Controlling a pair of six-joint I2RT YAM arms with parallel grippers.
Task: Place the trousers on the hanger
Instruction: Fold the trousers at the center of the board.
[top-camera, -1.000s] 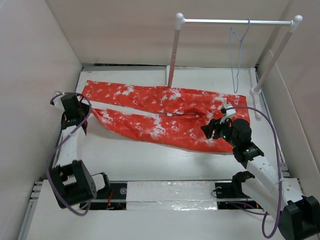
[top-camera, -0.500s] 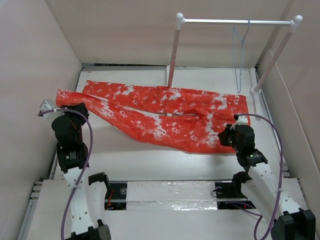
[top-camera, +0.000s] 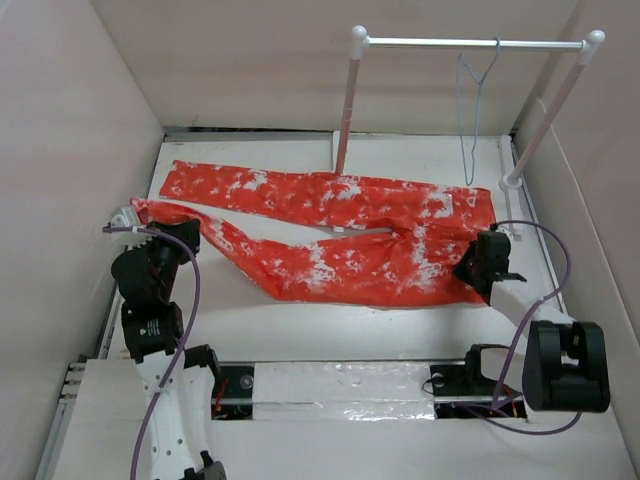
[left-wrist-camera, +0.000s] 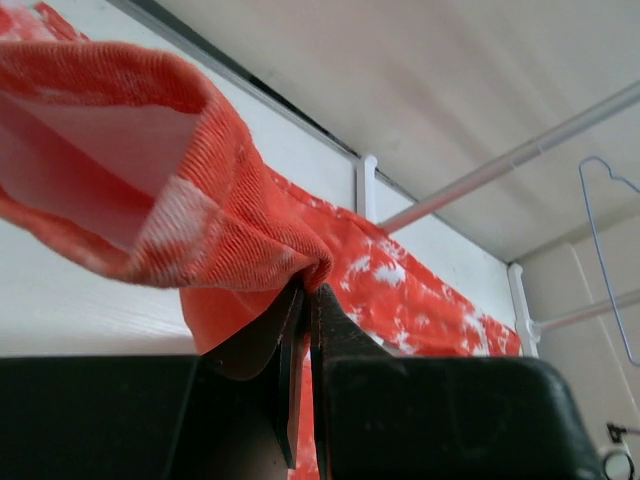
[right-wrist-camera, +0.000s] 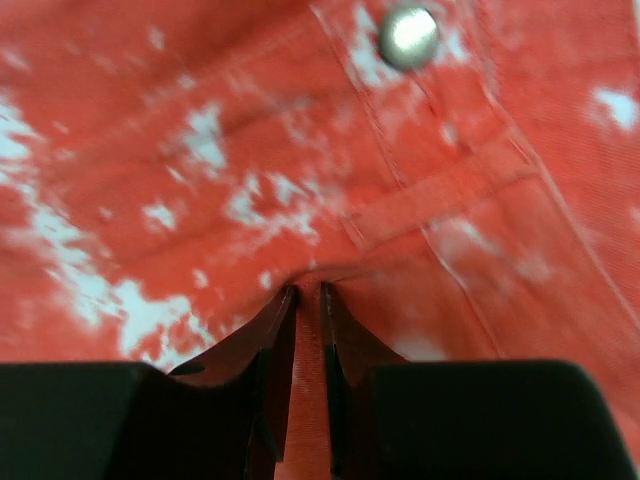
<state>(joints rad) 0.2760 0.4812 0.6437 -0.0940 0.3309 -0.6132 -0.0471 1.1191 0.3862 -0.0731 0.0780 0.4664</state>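
Note:
The red-orange trousers (top-camera: 330, 225) with white speckles lie spread across the white table, legs to the left, waist to the right. My left gripper (top-camera: 180, 238) is shut on the hem of the near leg (left-wrist-camera: 200, 200) and holds it lifted off the table. My right gripper (top-camera: 478, 262) is shut on a fold of the waist (right-wrist-camera: 308, 330), near a metal button (right-wrist-camera: 408, 35). The pale blue wire hanger (top-camera: 475, 105) hangs from the rack's crossbar at the back right; it also shows in the left wrist view (left-wrist-camera: 605, 240).
A white-posted rack with a metal crossbar (top-camera: 470, 43) stands at the back of the table. Beige walls (top-camera: 60, 150) close in the left, back and right. A metal rail (top-camera: 340, 382) runs along the near edge between the arm bases.
My left gripper has carried the near leg's hem back to the right and nearer. My right gripper has pulled the waist edge to the right, stretching the trousers.

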